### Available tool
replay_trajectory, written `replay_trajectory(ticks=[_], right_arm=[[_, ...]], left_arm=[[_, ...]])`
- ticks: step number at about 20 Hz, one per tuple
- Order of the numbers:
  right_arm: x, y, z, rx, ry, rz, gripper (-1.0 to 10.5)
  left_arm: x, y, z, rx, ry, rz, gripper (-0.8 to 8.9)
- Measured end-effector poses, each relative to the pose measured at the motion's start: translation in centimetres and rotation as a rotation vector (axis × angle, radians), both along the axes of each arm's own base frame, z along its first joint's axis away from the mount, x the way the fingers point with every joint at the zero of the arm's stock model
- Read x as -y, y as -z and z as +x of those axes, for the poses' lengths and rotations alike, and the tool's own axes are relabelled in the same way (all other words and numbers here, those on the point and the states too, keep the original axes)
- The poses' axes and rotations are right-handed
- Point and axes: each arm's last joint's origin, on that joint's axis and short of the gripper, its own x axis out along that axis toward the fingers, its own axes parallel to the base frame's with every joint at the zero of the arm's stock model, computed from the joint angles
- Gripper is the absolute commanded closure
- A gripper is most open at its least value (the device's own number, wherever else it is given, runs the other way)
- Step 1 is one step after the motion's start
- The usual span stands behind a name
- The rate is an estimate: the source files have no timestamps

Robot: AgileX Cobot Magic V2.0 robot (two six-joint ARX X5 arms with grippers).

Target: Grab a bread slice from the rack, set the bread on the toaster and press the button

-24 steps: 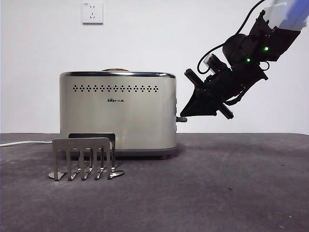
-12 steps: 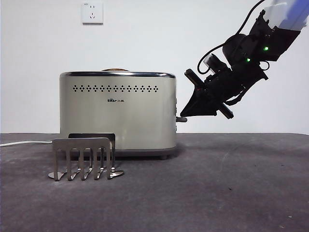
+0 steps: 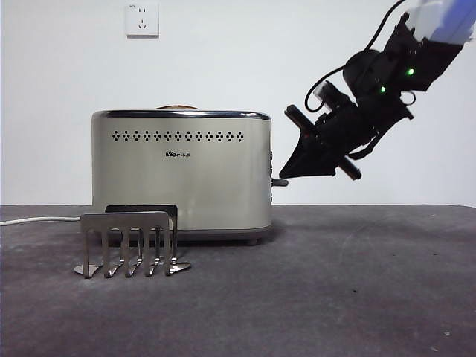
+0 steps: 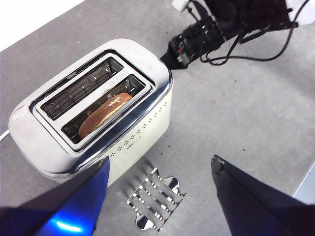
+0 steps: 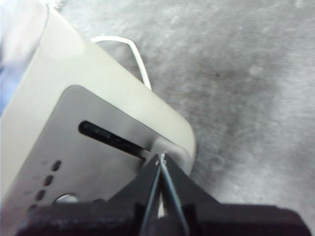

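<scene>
1. Presently seated in one toaster [image 4: 93,113] slot: slice of bread [image 4: 104,114], domed top barely above the chrome rim; rack [image 3: 130,243] empty in front.
2. Right gripper [image 5: 161,164]: jaws pressed together into one tip, resting at the side lever [image 3: 279,182] — apparently to push it down.
3. Left gripper [image 4: 157,169]: jaws apart, holding nothing, high above the toaster, presumably clear after release.
</scene>
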Motion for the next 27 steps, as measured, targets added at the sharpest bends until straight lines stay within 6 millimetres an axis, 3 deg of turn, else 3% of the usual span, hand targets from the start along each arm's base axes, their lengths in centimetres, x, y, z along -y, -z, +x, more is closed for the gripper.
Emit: replay_trajectory(ticks=[2, 4, 7, 11, 16, 21, 22, 24, 25, 27], right_arm=[[0.2, -2.3, -0.9, 0.037, 0.005, 0.005, 9.6], [0.6, -6.9, -2.5, 0.127, 0.005, 0.026, 9.6], [1.6, -13.4, -6.7, 0.209, 0.001, 0.039, 9.6], [3.2, -17.5, -13.4, 0.134, -0.041, -0.037, 9.6], [4.4, -19.4, -19.7, 0.054, -0.126, -0.131, 9.6], [5.4, -20.0, -24.0, -0.010, -0.189, -0.195, 9.6], [5.6, -20.2, -24.7, -0.010, -0.196, -0.201, 9.6], [5.7, -20.4, -25.2, 0.001, -0.200, -0.203, 9.6], [5.8, -20.5, -25.4, 0.008, -0.201, -0.204, 9.6], [5.8, -20.5, -25.4, 0.011, -0.203, -0.206, 9.5]], left_arm=[[0.0, 0.0, 0.0, 0.000, 0.000, 0.000, 4.67], [0.0, 0.0, 0.0, 0.000, 0.000, 0.000, 4.67], [0.0, 0.0, 0.0, 0.000, 0.000, 0.000, 4.68], [-0.1, 0.2, -0.2, -0.028, 0.000, 0.013, 4.68], [-0.2, 0.5, -0.4, -0.062, 0.000, 0.030, 4.68], [-0.4, 0.9, -0.8, -0.113, 0.000, 0.055, 4.73], [-0.4, 1.0, -0.9, -0.126, 0.000, 0.061, 4.96], [-0.5, 1.1, -1.0, -0.142, 0.000, 0.069, 7.58], [-0.5, 1.1, -1.0, -0.142, 0.000, 0.069, 8.21], [-0.5, 1.1, -1.0, -0.142, 0.000, 0.069, 8.22]])
